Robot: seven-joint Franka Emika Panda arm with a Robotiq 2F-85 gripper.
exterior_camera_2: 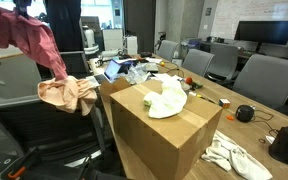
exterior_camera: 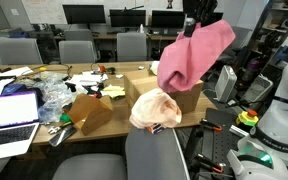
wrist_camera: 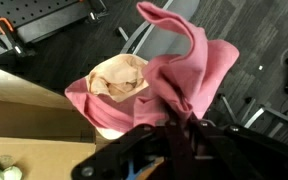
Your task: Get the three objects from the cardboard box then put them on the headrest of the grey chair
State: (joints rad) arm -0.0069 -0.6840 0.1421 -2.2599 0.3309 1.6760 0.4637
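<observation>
Nearest in an exterior view stands the grey chair (exterior_camera: 164, 160). Its headrest (exterior_camera: 144, 137) already carries the peach cloth (exterior_camera: 154, 110), which is bunched over the rounded top, so the first of the three looks delivered.

Just above it, the pink cloth (exterior_camera: 194, 52) hangs in the air from the hand (exterior_camera: 197, 18). The hand is pinched tight on a gathered fold at the top of the cloth. In the wrist view the cloth's loose end drapes close over the peach one, but I cannot tell whether they touch. It is clear of the cardboard box (exterior_camera: 174, 95) but not yet resting on the chair, so the second delivery is under way and unfinished.

Farther back, the white cloth (exterior_camera_2: 166, 98) lies crumpled on the top of the box, untouched and well apart from the hand.

By my reckoning one cloth is placed, one is mid-carry and needs lowering and letting go, and the third calls for a whole trip.
</observation>
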